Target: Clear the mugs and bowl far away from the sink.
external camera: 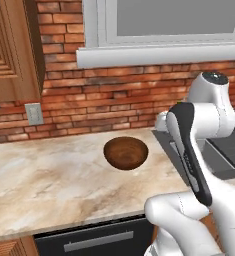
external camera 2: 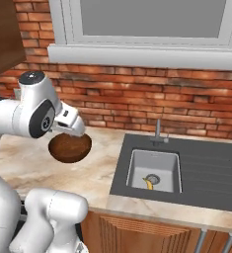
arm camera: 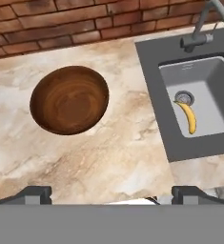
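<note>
The jaws stand spread wide above the marble table (arm camera: 108, 157), holding nothing. The wooden bowl (arm camera: 69, 99) lies ahead and left of them. The sink (arm camera: 197, 102), a banana (arm camera: 189, 116) in it, lies ahead and right.

A home kitchen: a marble-patterned tabletop (external camera: 49, 175) runs along a red brick wall (external camera: 114, 100) beneath a window (external camera 2: 147, 20), with a grey sink (external camera 2: 154, 170) and faucet (external camera 2: 158, 131), and wooden cabinets (external camera: 11, 50).

dark brown bowl (arm camera: 69, 100), grey sink (arm camera: 199, 102), yellow banana (arm camera: 188, 116), perhaps marbled beige counter (arm camera: 108, 152)
</note>
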Tool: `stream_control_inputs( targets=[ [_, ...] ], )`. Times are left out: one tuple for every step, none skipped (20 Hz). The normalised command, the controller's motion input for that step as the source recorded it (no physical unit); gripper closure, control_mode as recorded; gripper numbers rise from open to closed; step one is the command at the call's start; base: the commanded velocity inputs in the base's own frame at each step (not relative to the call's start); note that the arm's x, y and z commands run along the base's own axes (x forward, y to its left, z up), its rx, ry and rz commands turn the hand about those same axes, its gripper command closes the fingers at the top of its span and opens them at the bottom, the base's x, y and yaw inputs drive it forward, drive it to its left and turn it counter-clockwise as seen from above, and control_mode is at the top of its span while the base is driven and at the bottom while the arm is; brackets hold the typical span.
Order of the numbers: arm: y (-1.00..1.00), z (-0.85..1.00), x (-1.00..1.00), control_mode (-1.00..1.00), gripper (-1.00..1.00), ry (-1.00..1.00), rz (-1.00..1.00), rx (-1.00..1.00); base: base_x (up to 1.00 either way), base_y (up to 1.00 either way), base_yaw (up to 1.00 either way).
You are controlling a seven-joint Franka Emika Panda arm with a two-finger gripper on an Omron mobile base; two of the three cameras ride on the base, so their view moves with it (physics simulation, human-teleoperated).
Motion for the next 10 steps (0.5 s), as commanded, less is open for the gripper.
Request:
stream_control_inputs(
  targets=[
    [0.01, -0.24, 0.79, -1.00, -1.00, 0.27, 0.00, 0.00, 0.00, 0.00, 0.00],
    [0.00, -0.39, 0.67, -1.00, -1.00, 0.26, 0.00, 0.00, 0.00, 0.00, 0.00],
    [0.00, -0.50, 0.58, -1.00, -1.00, 0.23, 0.00, 0.00, 0.00, 0.00, 0.00],
    [0.00, -0.58, 0.42, -1.00, -1.00, 0.20, 0.00, 0.04, 0.00, 0.00, 0.00],
    [0.00, -0.60, 0.23, -1.00, -1.00, 0.12, 0.00, 0.08, 0.00, 0.00, 0.00],
    [0.00, -0.66, 0.14, -1.00, -1.00, 0.02, 0.01, 0.08, 0.00, 0.00, 0.00],
    [0.00, -0.76, 0.00, -1.00, -1.00, 0.00, 0.02, 0.10, 0.00, 0.00, 0.00],
    [0.00, -0.78, 0.02, -1.00, -1.00, 0.00, 0.03, 0.10, 0.00, 0.00, 0.00],
    [0.00, -0.70, 0.00, -1.00, -1.00, 0.00, 0.06, 0.10, 0.00, 0.00, 0.00],
    [0.00, -0.75, 0.00, -1.00, -1.00, 0.00, 0.06, 0.07, 0.00, 0.00, 0.00]
  ],
)
